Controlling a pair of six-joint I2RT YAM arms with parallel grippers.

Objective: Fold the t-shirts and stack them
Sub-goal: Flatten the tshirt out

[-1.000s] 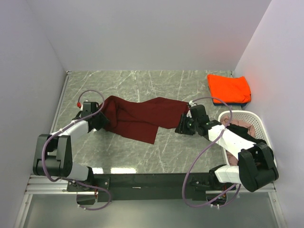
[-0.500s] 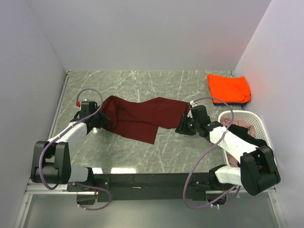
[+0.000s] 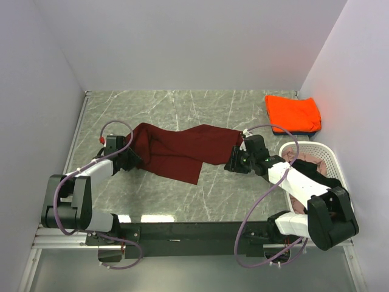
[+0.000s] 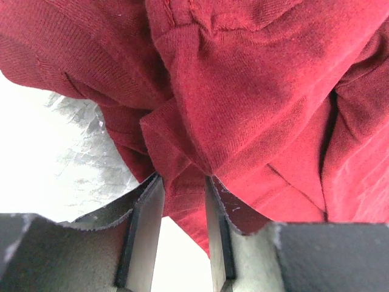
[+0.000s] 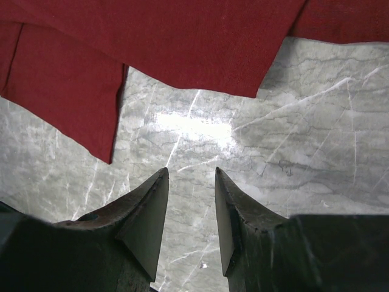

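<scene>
Dark maroon t-shirt [image 3: 182, 152], rumpled on desk [image 3: 182, 109], long axis left-to-right between the arms; left end at left gripper's parted fingers, right hem just ahead of right gripper [image 5: 191, 172], parted and empty over bare desk.

I'm counting five t-shirts on my screen: one maroon t-shirt [image 3: 182, 152] on the one table [image 3: 182, 109]; one orange t-shirt [image 3: 293, 113] folded at the far right; one dark blue t-shirt [image 3: 302, 132], only an edge showing under the orange; one pink t-shirt [image 3: 310, 159] and one black t-shirt [image 3: 322, 176], both crumpled, so I can't swear each is a single shirt. One white basket [image 3: 331, 155]; two arms, left arm [image 3: 91, 167] and right arm [image 3: 292, 176]; two grippers, left gripper [image 3: 130, 159] and right gripper [image 3: 234, 163].
</scene>
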